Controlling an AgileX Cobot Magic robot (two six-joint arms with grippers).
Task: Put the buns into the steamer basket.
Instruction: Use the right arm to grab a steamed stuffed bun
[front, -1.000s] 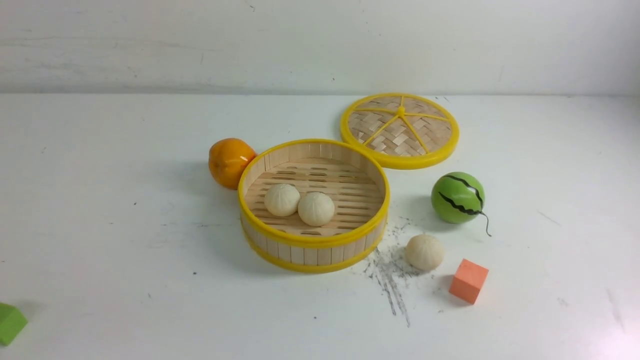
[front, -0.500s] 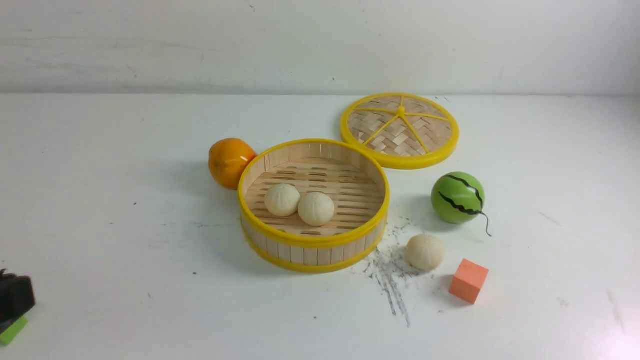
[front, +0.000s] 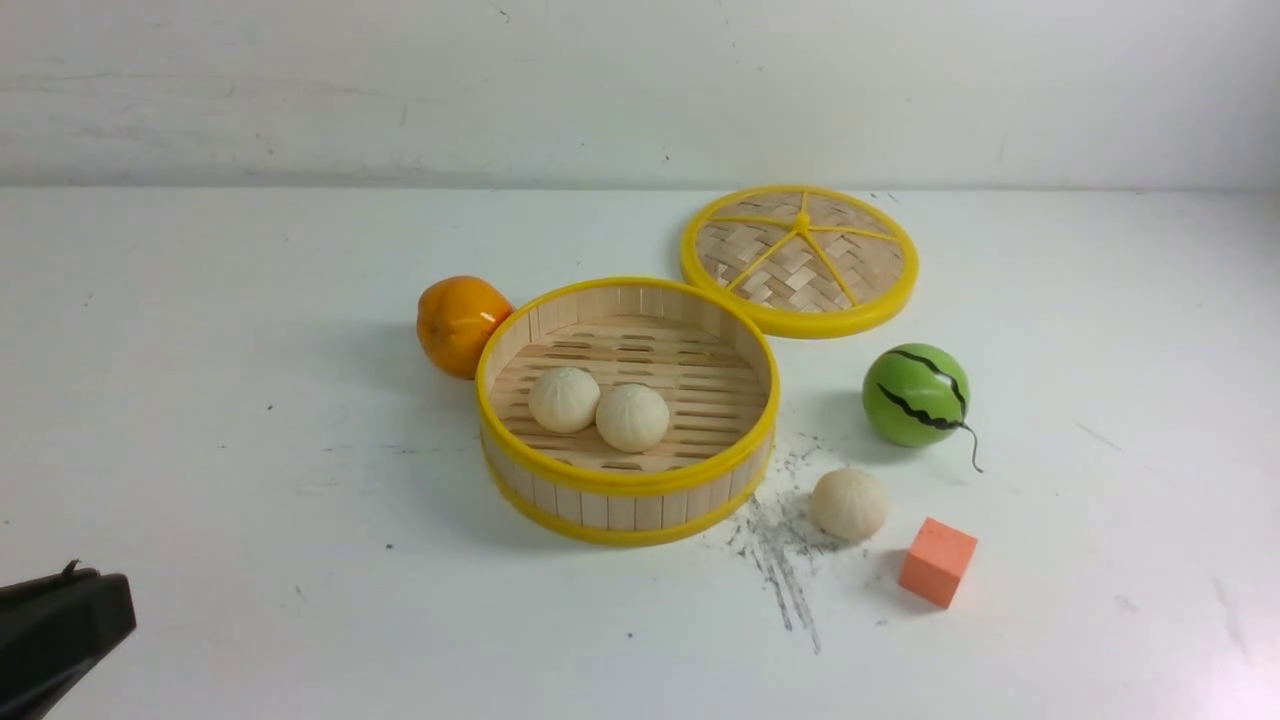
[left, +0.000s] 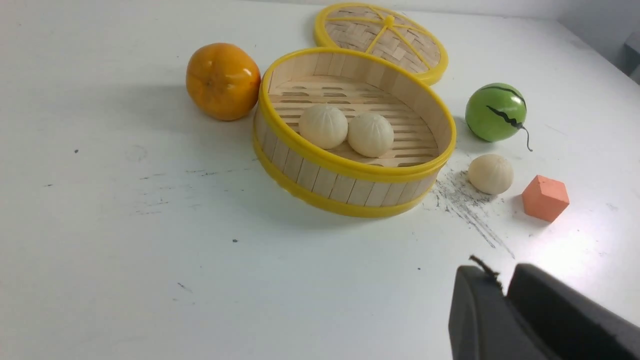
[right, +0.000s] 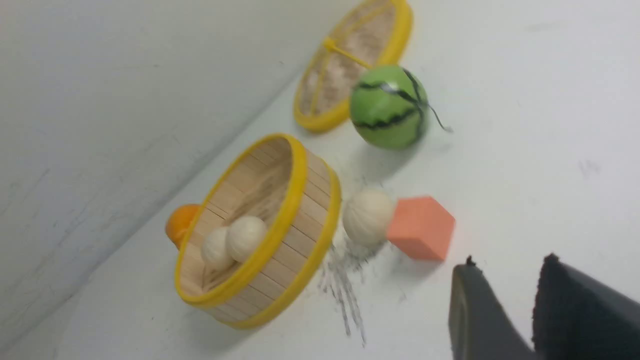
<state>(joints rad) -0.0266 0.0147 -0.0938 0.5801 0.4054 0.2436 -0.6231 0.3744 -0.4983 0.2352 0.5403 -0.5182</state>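
The steamer basket (front: 627, 483) stands mid-table with two buns (front: 564, 399) (front: 632, 417) side by side on its slatted floor. The third bun (front: 848, 505) lies on the table to the basket's right, beside a scuffed patch. My left gripper (front: 60, 630) is at the near left, far from the basket, shut and empty; in the left wrist view (left: 505, 272) its fingers touch. My right gripper (right: 505, 270) is outside the front view; its fingers stand apart and empty, a short way from the third bun (right: 367, 216).
An orange fruit (front: 460, 325) touches the basket's left side. The woven lid (front: 800, 260) lies flat behind the basket on the right. A green striped melon ball (front: 915, 395) and an orange cube (front: 937, 561) flank the third bun.
My left gripper has come into the front view at the lower left and now covers the green block seen there before. The buns and basket have not moved.
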